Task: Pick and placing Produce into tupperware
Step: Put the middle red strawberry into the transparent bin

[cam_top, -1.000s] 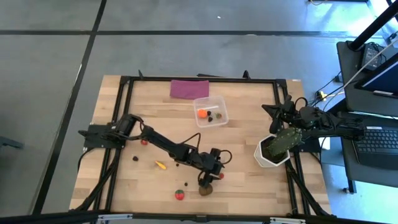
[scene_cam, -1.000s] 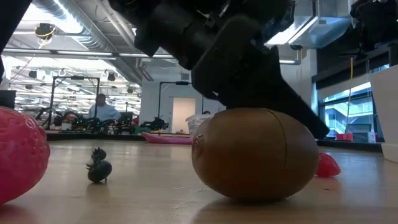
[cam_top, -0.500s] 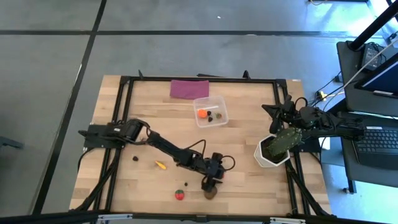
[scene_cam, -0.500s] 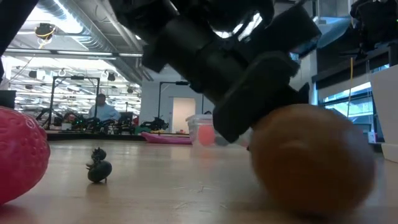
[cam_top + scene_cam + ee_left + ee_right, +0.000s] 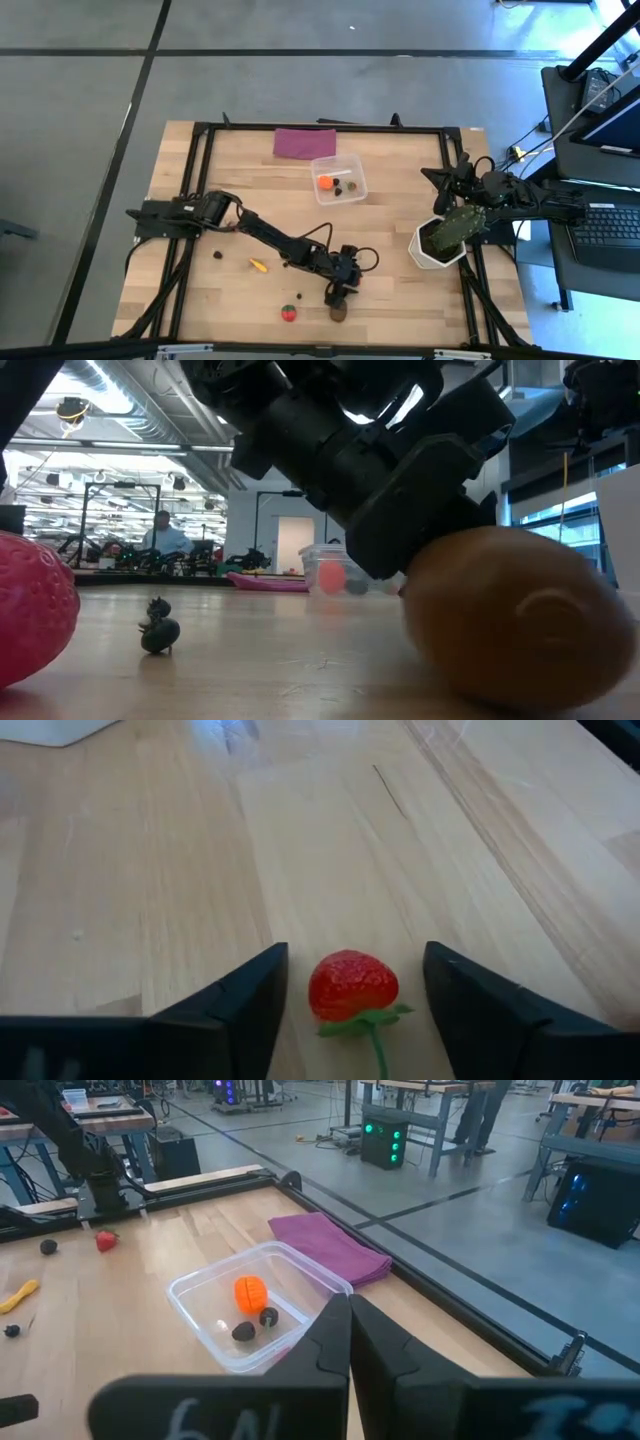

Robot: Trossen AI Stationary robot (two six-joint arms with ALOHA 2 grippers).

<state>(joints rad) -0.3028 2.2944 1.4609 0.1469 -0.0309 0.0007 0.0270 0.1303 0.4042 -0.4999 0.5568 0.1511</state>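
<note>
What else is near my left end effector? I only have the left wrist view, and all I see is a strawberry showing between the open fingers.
Observer: The low view shows a brown oval lump on the table, close under the left end effector. Your view misses it.
Operator: Where is the tupperware from there?
Observer: In the high view the tupperware sits farther up the table, near the purple cloth. It already holds an orange ball.
Operator: And the right arm?
Observer: The right end effector is shut, and that arm waits by the white pot at the table's right edge.
</note>
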